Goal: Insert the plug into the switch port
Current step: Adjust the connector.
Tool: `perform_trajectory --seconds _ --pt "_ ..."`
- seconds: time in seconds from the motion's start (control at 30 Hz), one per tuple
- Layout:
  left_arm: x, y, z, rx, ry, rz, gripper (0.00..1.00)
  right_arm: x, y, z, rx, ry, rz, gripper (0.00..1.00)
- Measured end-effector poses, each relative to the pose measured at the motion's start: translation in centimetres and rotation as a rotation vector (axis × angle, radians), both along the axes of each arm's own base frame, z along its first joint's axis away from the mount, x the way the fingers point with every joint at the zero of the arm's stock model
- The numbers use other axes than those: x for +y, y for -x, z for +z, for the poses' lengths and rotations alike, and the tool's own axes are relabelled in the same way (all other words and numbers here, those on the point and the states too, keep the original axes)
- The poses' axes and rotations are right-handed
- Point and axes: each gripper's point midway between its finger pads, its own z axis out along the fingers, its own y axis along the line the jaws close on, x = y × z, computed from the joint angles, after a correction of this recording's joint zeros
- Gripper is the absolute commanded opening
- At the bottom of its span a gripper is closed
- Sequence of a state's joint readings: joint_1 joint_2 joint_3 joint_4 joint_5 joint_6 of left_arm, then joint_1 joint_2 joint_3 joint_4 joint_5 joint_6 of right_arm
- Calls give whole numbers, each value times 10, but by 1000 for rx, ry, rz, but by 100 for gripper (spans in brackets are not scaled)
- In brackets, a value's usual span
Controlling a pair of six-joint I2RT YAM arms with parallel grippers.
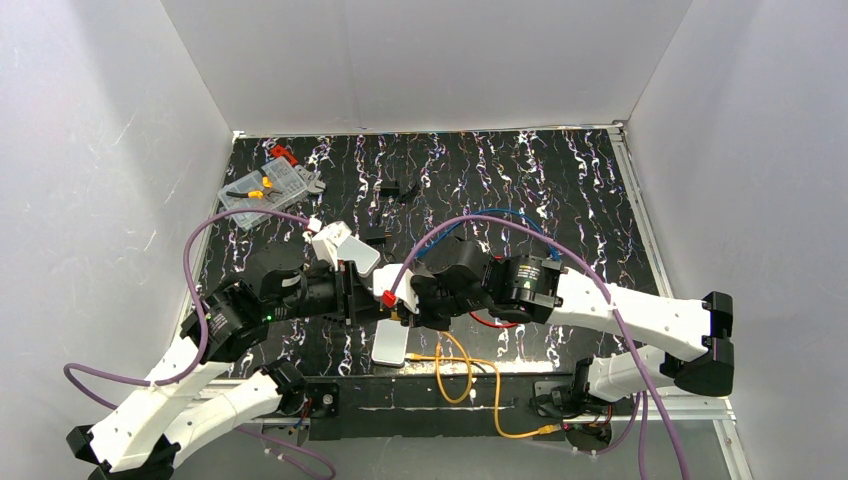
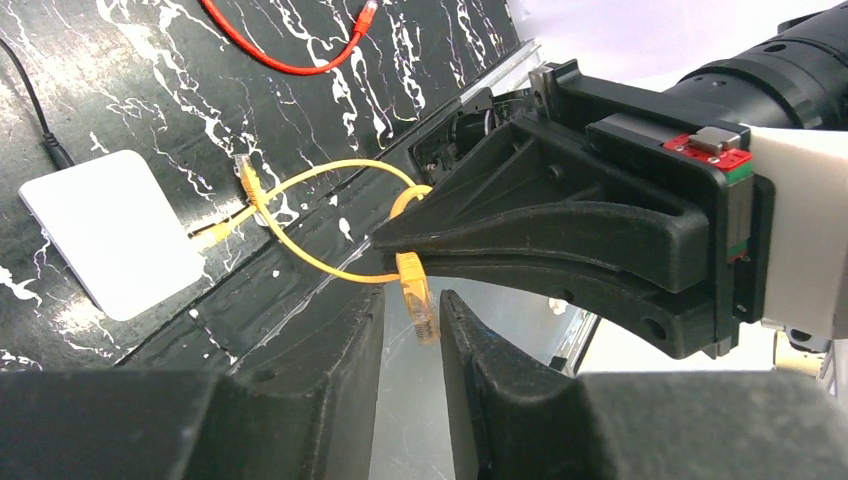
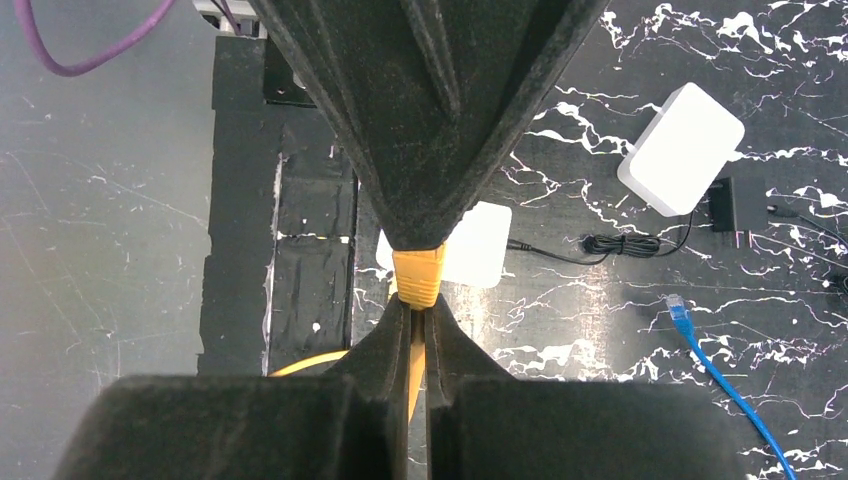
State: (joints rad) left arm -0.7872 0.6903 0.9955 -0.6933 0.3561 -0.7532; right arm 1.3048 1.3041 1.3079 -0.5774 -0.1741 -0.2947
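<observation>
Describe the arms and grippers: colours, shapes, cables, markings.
Both arms, left arm and right arm, have white link shells with black joint housings; a purple cable loops along each. The left gripper and right gripper are matte black, with tapered, ridged fingers. The right gripper's mount carries a small red-and-green block with a grey tab.

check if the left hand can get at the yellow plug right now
Probably yes: the yellow plug sits between the left hand's open fingers; the right hand pinches it just above.

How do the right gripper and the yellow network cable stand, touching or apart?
Touching. The right wrist view shows the right gripper shut on the yellow network cable, both fingers pressed against it with no gap.
</observation>
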Motion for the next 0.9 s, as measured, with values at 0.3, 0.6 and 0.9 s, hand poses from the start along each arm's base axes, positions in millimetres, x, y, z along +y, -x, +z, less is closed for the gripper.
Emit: perform_trajectory --seconds 0.3,0.6,0.9 --pt "-2 -1 -2 8 1 -2 0 0 -4 -6 -19 11 -26 1" --pt "-6 -3 -11 25 -3 -6 0 -5 -8 -14 -43 1 -56 21" --pt "-9 -3 -18 36 30 -1 0 -12 -6 -9 -77 -99 -60 47"
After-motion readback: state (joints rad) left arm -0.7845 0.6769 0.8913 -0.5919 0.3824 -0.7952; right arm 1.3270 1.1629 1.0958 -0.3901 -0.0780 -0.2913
